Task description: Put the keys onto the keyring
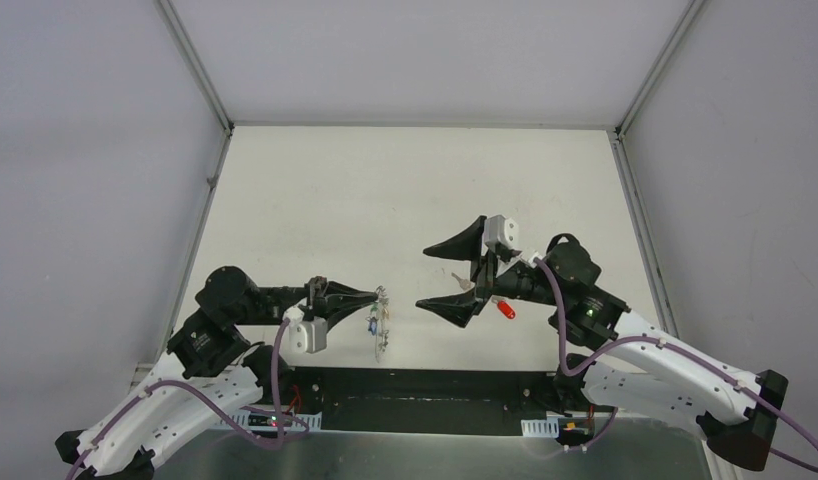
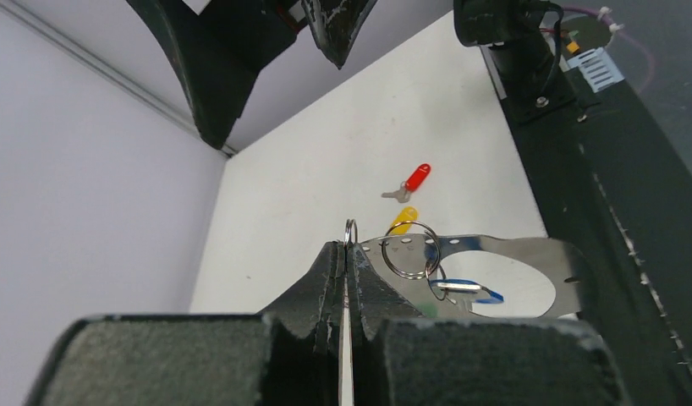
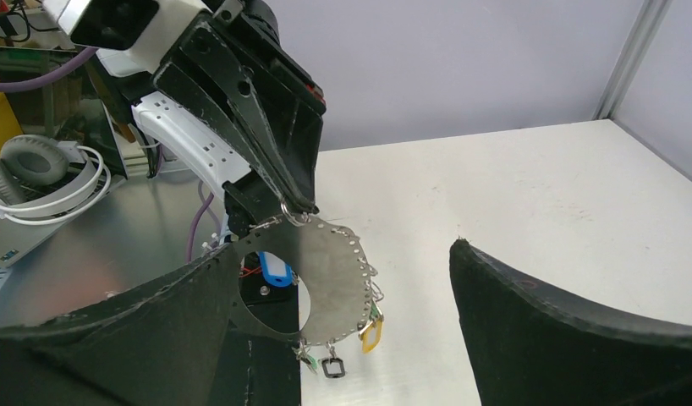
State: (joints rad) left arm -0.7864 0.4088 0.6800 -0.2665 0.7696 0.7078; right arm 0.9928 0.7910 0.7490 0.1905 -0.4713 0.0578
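Note:
My left gripper (image 1: 375,297) is shut on the edge of the keyring (image 1: 382,322), a flat grey metal hoop with small holes, and holds it above the table's near edge. In the left wrist view, the jaws (image 2: 348,247) are pressed together on the hoop (image 2: 503,252). In the right wrist view, the hoop (image 3: 338,271) carries blue (image 3: 275,269), yellow (image 3: 372,332), black (image 3: 332,368) and green (image 3: 311,362) tagged keys. A red-headed key (image 1: 505,309) lies on the table and also shows in the left wrist view (image 2: 417,178). My right gripper (image 1: 423,277) is open and empty, facing the hoop.
A black base strip (image 1: 425,385) runs along the near edge between the arm bases. Grey walls and metal posts (image 1: 197,65) enclose the white table (image 1: 405,190). White headphones (image 3: 46,169) lie off the table beyond the left arm.

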